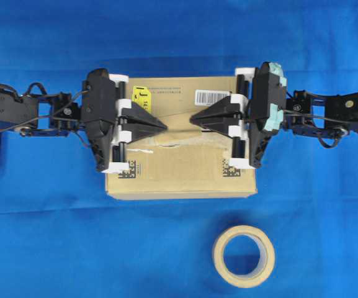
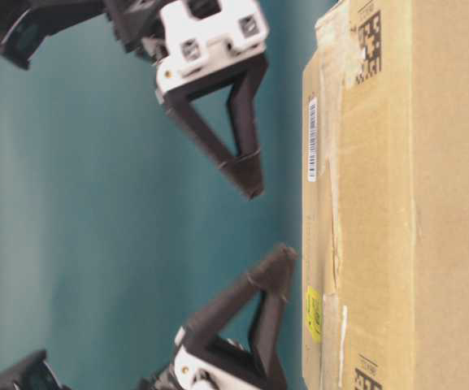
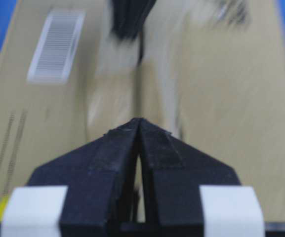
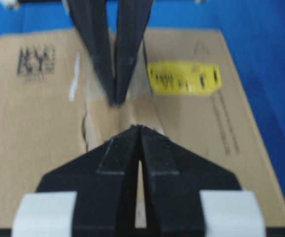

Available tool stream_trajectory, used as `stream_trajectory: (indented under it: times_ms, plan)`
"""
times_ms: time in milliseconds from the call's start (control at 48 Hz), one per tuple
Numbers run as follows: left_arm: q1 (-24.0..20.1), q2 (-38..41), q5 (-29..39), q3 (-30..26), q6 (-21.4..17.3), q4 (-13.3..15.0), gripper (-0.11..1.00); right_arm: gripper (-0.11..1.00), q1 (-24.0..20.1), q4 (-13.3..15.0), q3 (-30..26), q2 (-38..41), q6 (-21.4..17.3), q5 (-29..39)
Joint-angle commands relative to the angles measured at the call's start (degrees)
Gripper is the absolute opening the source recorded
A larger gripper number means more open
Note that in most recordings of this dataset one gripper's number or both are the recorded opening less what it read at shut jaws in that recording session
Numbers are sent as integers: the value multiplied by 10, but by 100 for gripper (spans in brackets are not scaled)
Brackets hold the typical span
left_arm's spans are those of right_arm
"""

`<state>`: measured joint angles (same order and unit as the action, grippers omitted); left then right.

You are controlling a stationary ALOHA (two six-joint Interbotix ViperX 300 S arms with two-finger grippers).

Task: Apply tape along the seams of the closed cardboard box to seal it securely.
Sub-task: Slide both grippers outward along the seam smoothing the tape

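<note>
The brown cardboard box [image 1: 179,174] lies in the middle, with its yellow sticker [image 1: 141,94] at the far left and its white barcode label [image 1: 213,96] at the far right. A short tan piece of tape [image 1: 177,131] lies on the lid between the two gripper tips, beside the dark seam [image 1: 180,147]. My left gripper [image 1: 165,126] is shut and empty, its tip at the tape's left end. Facing it from the right, my right gripper [image 1: 193,118] is also shut and empty. In the table-level view the left tip [image 2: 287,253] is close to the lid and the right tip [image 2: 254,192] stands farther off.
A tan tape roll [image 1: 244,256] lies flat on the blue cloth in front of the box, to the right. Both arms reach in over the box's short ends. Black square codes [image 1: 129,169] mark the lid's near corners.
</note>
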<state>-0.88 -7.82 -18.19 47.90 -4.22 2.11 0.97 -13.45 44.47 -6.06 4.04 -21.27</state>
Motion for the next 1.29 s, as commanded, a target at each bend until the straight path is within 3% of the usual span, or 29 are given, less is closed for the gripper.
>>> stream_trajectory:
  times_ms: [0, 499, 874, 1270]
  plan:
    - [6, 8, -1, -25, -4, -2, 0, 2, 1, 2, -31, 11, 2, -9]
    - [15, 69, 0, -12, -6, 2, 0, 2, 0, -4, -77, 112, -6, -10]
    - [12, 54, 0, 47, 10, 4, 0, 2, -25, -77, -31, 118, -6, -8]
    - [11, 38, 0, 73, 10, 4, 0, 2, -47, -120, 29, 91, -7, -6]
